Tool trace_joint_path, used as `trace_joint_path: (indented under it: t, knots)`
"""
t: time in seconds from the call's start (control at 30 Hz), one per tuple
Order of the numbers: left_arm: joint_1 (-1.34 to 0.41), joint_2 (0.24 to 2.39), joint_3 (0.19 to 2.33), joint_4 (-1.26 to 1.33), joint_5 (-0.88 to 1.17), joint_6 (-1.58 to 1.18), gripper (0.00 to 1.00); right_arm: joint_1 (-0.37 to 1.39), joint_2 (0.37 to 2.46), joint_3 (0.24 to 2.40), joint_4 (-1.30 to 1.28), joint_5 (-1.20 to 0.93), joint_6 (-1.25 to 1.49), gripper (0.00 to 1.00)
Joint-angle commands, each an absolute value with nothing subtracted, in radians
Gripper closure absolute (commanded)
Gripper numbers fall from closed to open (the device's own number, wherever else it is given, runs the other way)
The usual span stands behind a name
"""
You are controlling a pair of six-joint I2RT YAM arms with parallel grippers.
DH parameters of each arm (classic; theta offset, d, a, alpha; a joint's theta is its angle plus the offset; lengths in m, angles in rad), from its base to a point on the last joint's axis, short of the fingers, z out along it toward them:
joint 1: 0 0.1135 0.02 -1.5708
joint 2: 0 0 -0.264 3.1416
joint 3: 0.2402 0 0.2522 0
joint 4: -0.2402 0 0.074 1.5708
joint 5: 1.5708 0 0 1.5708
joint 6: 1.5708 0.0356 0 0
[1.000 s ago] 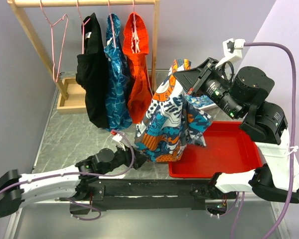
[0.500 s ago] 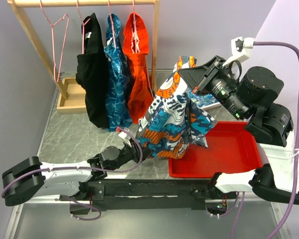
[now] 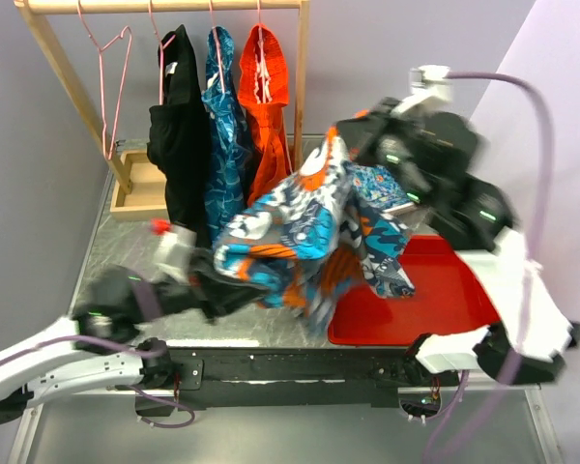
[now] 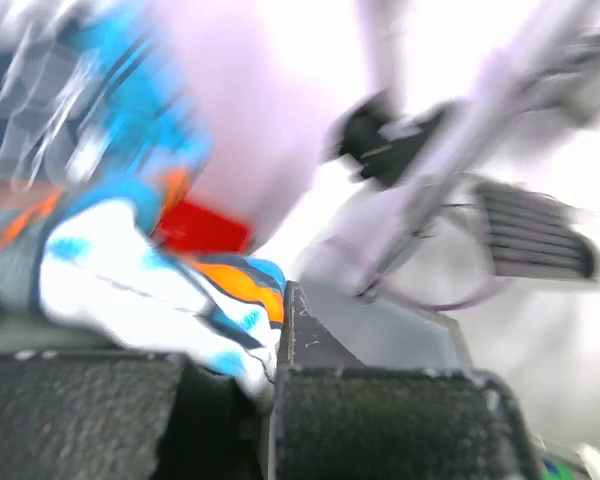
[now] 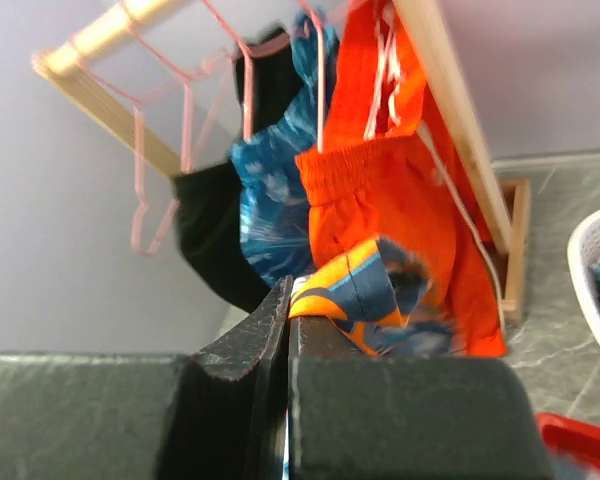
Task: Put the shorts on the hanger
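1. The right gripper (image 3: 356,145) is up high with its jaws clamped tight on one edge of the shorts (image 3: 300,222). In the wrist view a curl of the print pokes out just past the pinched fingertips. I'd say the high hold is there to let the cloth hang free above the red tray (image 3: 445,290).
2. Also raised, a little lower, the left gripper (image 3: 237,275) has its jaws pressed together on a white-and-orange hem (that wrist view is blurred, but the cloth sits right in the seam between the pads).
3. So the shorts run as a slanting sheet between the two grips, off the table and just right of the orange garment (image 3: 266,126).
4. The empty pink hanger (image 3: 111,92) dangles from the wooden rail (image 3: 164,6) at far left, well apart from the shorts. The two-point hold looks meant to spread the cloth for draping over that wire.
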State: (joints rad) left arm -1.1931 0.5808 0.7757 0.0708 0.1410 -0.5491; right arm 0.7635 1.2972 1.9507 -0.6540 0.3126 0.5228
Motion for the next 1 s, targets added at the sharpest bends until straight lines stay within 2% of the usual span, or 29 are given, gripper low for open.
trace_joint_path:
  t: [0.0, 0.1, 0.2, 0.23, 0.3, 0.33, 0.43, 0.47, 0.53, 0.57, 0.7, 0.83, 0.97]
  knots:
    - [-1.201, 0.635, 1.073, -0.219, 0.337, -0.428, 0.99, 0.756, 1.457, 1.835, -0.505, 0.138, 0.537, 0.98]
    - [-1.200, 0.698, 1.164, -0.203, 0.361, -0.425, 0.99, 0.822, 1.514, 1.781, -0.451, 0.141, 0.531, 0.94]
    - [-1.200, 0.729, 1.201, -0.167, 0.249, -0.451, 0.99, 0.874, 1.519, 1.723, -0.400, 0.126, 0.525, 0.78]
    - [-1.200, 0.732, 1.203, -0.160, 0.145, -0.471, 0.99, 0.874, 1.513, 1.707, -0.394, 0.118, 0.523, 0.67]
    - [-1.200, 0.741, 1.198, -0.146, 0.014, -0.503, 0.99, 0.874, 1.474, 1.668, -0.396, 0.138, 0.508, 0.54]
    - [-1.201, 0.742, 1.195, -0.143, -0.118, -0.541, 0.99, 0.874, 1.451, 1.648, -0.385, 0.146, 0.503, 0.42]
    - [-1.200, 0.752, 1.184, -0.158, -0.302, -0.610, 0.99, 0.873, 1.330, 1.562, -0.376, 0.210, 0.489, 0.22]
    - [-1.200, 0.753, 1.180, -0.164, -0.404, -0.635, 0.99, 0.868, 1.262, 1.513, -0.374, 0.228, 0.492, 0.19]
    - [-1.200, 0.755, 1.167, -0.175, -0.483, -0.676, 0.99, 0.853, 1.195, 1.467, -0.377, 0.274, 0.502, 0.13]
    - [-1.200, 0.759, 1.167, -0.195, -0.556, -0.692, 0.99, 0.836, 1.131, 1.425, -0.383, 0.287, 0.512, 0.12]
    - [-1.200, 0.764, 1.157, -0.196, -0.627, -0.715, 0.99, 0.831, 0.948, 1.272, -0.356, 0.307, 0.508, 0.12]
    - [-1.200, 0.781, 1.172, -0.221, -0.672, -0.719, 0.99, 0.836, 0.764, 1.049, -0.292, 0.180, 0.499, 0.12]
    - [-1.200, 0.788, 1.170, -0.210, -0.675, -0.707, 0.99, 0.859, 0.692, 0.890, -0.259, 0.107, 0.489, 0.12]
